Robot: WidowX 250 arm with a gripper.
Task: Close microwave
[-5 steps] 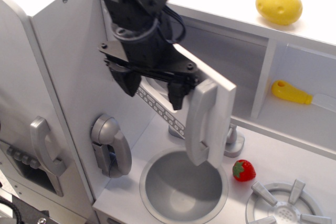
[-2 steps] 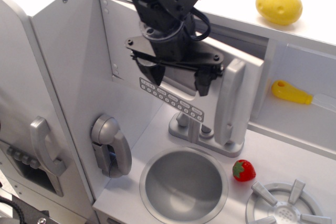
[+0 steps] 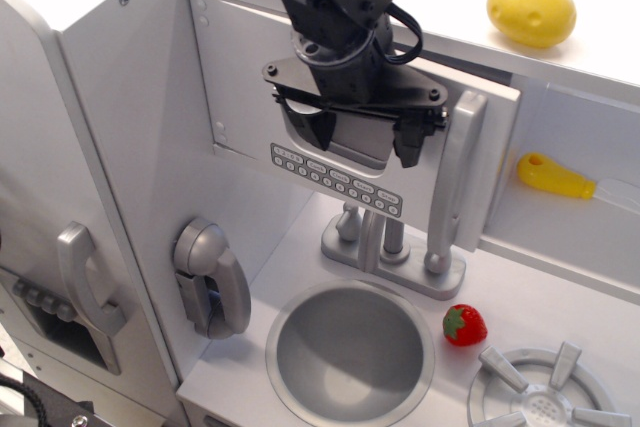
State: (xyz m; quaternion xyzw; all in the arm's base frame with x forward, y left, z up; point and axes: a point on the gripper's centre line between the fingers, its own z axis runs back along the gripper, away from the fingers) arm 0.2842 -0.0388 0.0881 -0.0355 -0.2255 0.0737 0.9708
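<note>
With the gripper (image 3: 362, 139) spread open and empty against the microwave (image 3: 300, 117) door window, I'd push squarely until its handle (image 3: 452, 182) edge seats.

The light-grey toy counter (image 3: 560, 297) carries a round metal sink bowl (image 3: 350, 352) at its near left part. A grey faucet (image 3: 385, 247) stands just behind the sink. A small red strawberry (image 3: 465, 326) lies to the right of the sink, beside a grey burner (image 3: 545, 392) at the near right corner.
</note>
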